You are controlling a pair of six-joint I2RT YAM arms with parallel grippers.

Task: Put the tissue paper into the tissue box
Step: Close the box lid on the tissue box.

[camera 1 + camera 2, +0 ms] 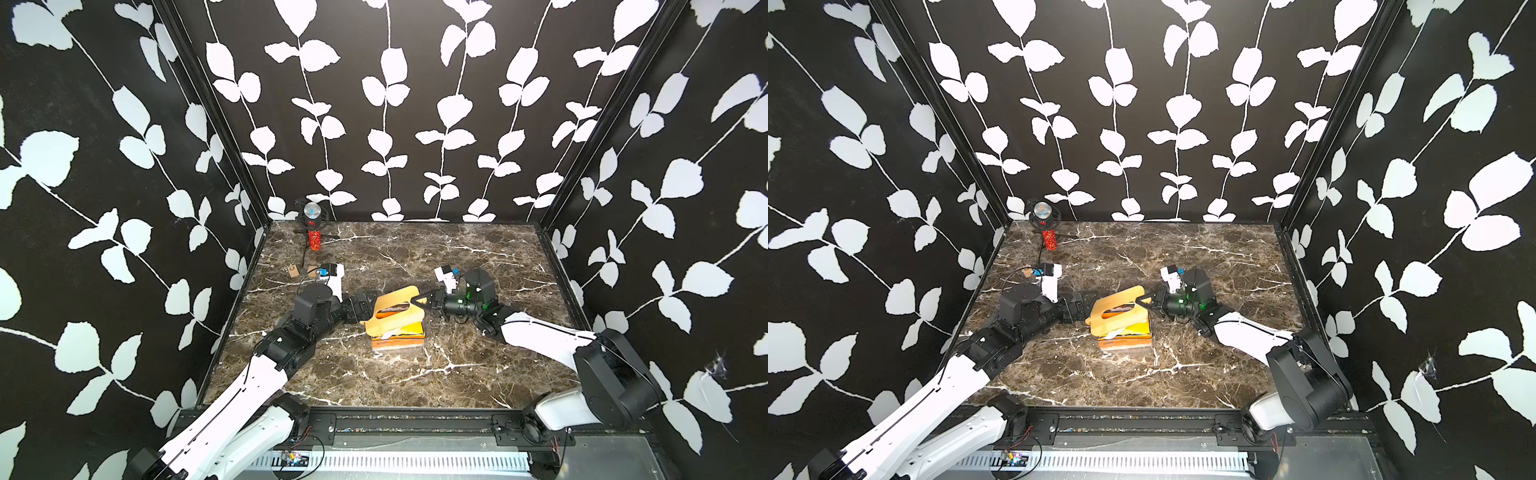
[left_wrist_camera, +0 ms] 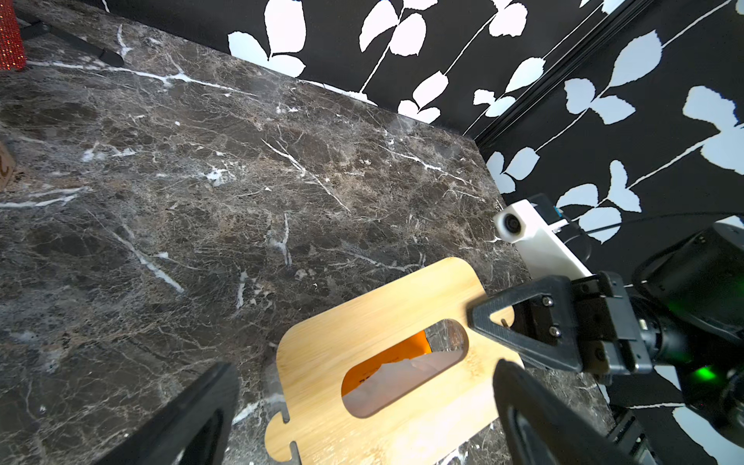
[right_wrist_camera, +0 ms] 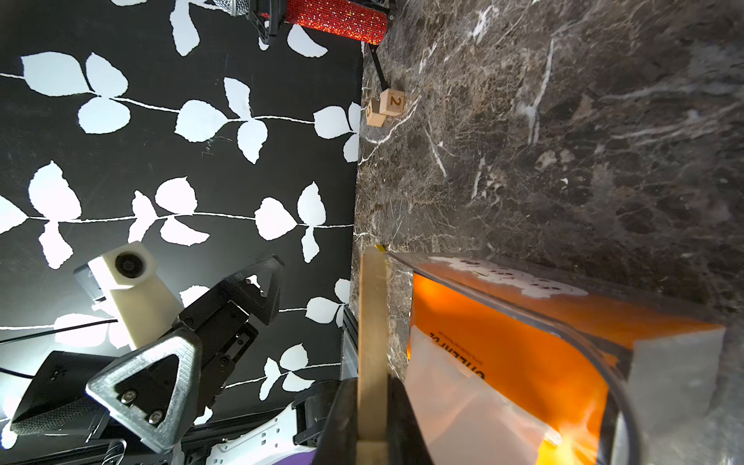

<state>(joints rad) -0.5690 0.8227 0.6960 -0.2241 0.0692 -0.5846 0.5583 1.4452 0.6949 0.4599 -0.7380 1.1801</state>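
Right gripper (image 1: 418,300): pinched tight on the wooden lid (image 2: 354,334) at its 3 o'clock edge, carrying it tilted above the clear box (image 3: 503,277). Left gripper (image 1: 365,309): spread wide and empty, just beside the lid's 9 o'clock end; contact with it not clear. Near the centre of the table (image 1: 478,257): clear box upright, orange tissue pack (image 3: 523,350) already inside, white sheet (image 3: 455,402) loose on top.

Judging by that, loading done and closing in hand. Lid skewed, overhanging toward 10 o'clock, not seated on the rim.

Next: swing the lid square over the box, level it, keep the sheet under the oval slot, then lower and press evenly. Probably worth steadying the 9 o'clock end with the left gripper to avoid a jam.
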